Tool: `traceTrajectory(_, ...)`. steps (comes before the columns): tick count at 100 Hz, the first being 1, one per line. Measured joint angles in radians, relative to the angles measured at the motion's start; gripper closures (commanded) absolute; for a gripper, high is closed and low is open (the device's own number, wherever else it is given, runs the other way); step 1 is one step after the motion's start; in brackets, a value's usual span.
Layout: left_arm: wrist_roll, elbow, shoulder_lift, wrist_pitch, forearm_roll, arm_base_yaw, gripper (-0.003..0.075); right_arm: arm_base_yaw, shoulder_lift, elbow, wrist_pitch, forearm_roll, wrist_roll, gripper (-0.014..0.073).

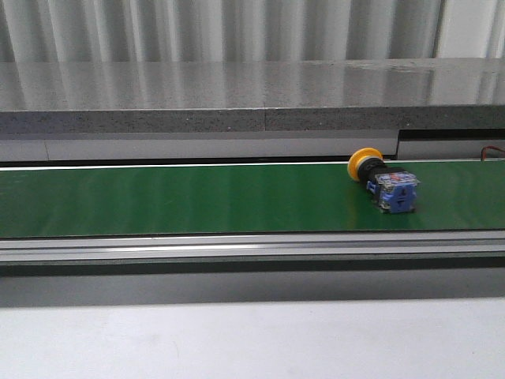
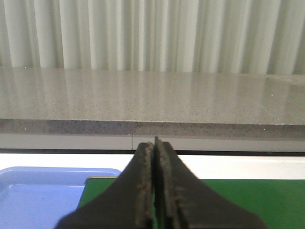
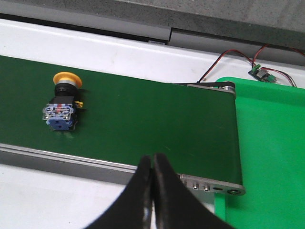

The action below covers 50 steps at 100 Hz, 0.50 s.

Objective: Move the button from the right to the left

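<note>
The button (image 1: 384, 180) lies on its side on the green conveyor belt (image 1: 197, 197), toward the right in the front view, its yellow-orange head toward the back wall and its blue-and-clear body toward me. It also shows in the right wrist view (image 3: 63, 101). My right gripper (image 3: 152, 160) is shut and empty, over the belt's near rail, well apart from the button. My left gripper (image 2: 155, 143) is shut and empty, above the belt's left end. Neither gripper shows in the front view.
A blue tray (image 2: 43, 191) sits beyond the belt's left end. A green tray (image 3: 267, 143) sits beyond the right end, by the roller (image 3: 209, 86). A small circuit board with red and black wires (image 3: 259, 71) lies behind it. A grey stone ledge (image 1: 237, 95) runs behind the belt.
</note>
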Motion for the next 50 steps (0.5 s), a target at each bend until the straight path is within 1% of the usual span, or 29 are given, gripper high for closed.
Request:
traceTrajectory(29, 0.0, -0.311, 0.347, 0.297, -0.039, 0.0, 0.074, 0.0, 0.0, 0.0, 0.0, 0.0, 0.0, 0.0661)
traceTrajectory(50, 0.0, -0.475, 0.537, 0.568, -0.047, 0.0, 0.074, 0.0, 0.0, 0.0, 0.0, 0.0, 0.0, 0.0661)
